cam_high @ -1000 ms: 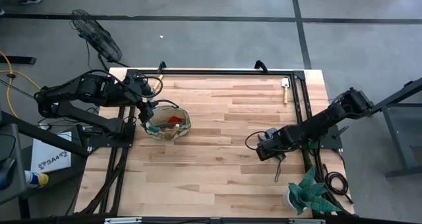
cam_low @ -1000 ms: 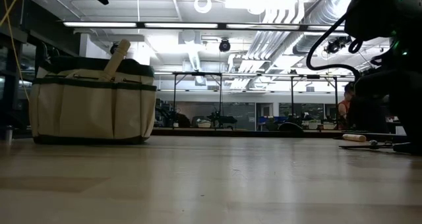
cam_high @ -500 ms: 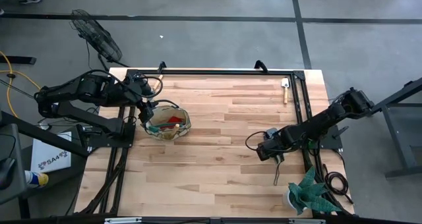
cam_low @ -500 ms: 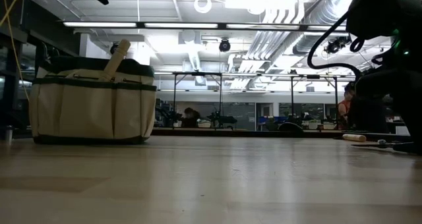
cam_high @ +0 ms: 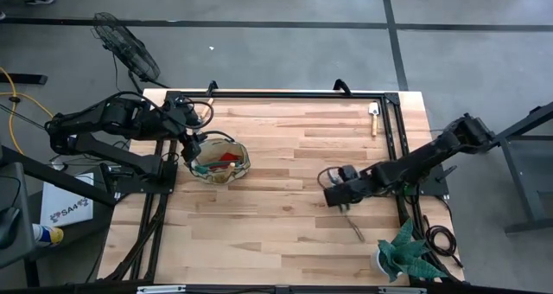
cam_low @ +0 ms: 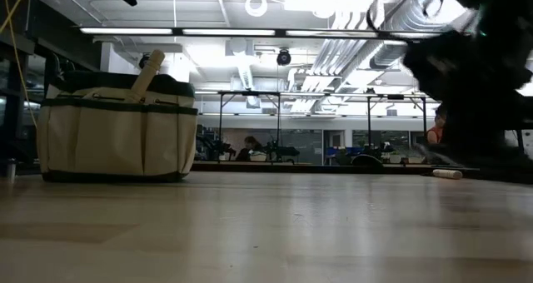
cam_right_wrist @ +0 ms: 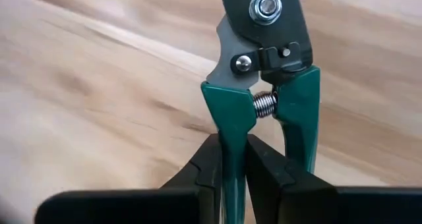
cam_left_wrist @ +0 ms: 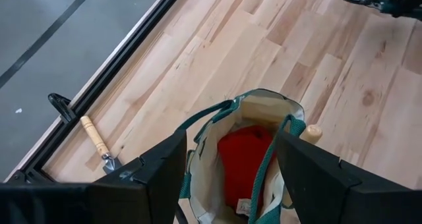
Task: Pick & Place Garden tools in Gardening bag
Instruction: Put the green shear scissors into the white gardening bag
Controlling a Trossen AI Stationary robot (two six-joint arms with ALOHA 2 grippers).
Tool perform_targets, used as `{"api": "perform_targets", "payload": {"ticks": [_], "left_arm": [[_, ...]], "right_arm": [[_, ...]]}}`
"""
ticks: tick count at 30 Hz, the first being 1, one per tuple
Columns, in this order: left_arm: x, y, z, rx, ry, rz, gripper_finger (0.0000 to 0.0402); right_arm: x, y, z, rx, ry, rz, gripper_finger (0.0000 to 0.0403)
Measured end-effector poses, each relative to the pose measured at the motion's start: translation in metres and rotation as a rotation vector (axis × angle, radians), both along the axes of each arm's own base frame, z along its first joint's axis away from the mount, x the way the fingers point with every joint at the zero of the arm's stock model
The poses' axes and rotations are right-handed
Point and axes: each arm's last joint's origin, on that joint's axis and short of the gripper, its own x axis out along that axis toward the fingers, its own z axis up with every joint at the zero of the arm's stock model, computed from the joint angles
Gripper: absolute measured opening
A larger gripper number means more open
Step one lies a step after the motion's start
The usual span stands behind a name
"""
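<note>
The beige gardening bag [cam_high: 221, 162] with green trim stands at the table's left. Inside it are a red item [cam_left_wrist: 247, 159] and a wooden handle [cam_left_wrist: 312, 133]. My left gripper [cam_high: 196, 145] hangs open just above the bag's left rim, touching nothing. The green-handled pruning shears [cam_high: 354, 228] are at the right near part of the table, with my right gripper [cam_high: 340, 196] shut on them. One wooden-handled trowel [cam_high: 374, 118] lies at the far right. Another trowel [cam_left_wrist: 99, 141] lies by the far edge behind the bag. My right gripper pinches one green handle of the shears [cam_right_wrist: 228, 135] between its two fingers [cam_right_wrist: 201, 174], a short way below the spring. The other handle [cam_right_wrist: 300, 122] stands free beside the fingers. The fingers slant down and lie along the handle, with the pivot and blades [cam_right_wrist: 264, 10] running on past the fingertips.
A white pot with a green spiky plant [cam_high: 403, 252] stands at the near right corner, close to the shears. A black frame rail [cam_high: 393, 147] runs along the table's right and far sides. Bare wood [cam_high: 285, 190] lies between the bag and my right gripper.
My right gripper has shut on the shears' handle, then risen, tipped and shifted a little toward the table's left. The shears have swung with it and now slant toward the near right, no longer lying straight below the gripper.
</note>
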Motion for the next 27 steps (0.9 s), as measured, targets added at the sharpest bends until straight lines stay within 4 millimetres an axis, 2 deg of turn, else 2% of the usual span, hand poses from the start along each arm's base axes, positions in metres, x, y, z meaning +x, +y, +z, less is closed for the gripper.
{"api": "perform_targets", "payload": {"ticks": [10, 15, 21, 27], "left_arm": [[0.001, 0.0, 0.0, -0.01, -0.007, -0.008, 0.0228], [0.008, -0.002, 0.006, -0.018, -0.083, -0.072, 0.0228], [0.024, -0.004, 0.015, -0.01, -0.207, -0.187, 0.0228], [0.051, -0.007, 0.013, -0.018, -0.235, -0.251, 0.0228]], "right_arm": [[0.007, -0.017, 0.043, -0.004, -0.36, -0.142, 0.0035], [0.016, -0.03, 0.066, -0.002, -0.57, -0.141, 0.0035], [0.027, -0.048, 0.087, -0.078, -0.794, -0.133, 0.0035], [0.033, -0.06, 0.106, -0.174, -0.992, -0.11, 0.0035]]}}
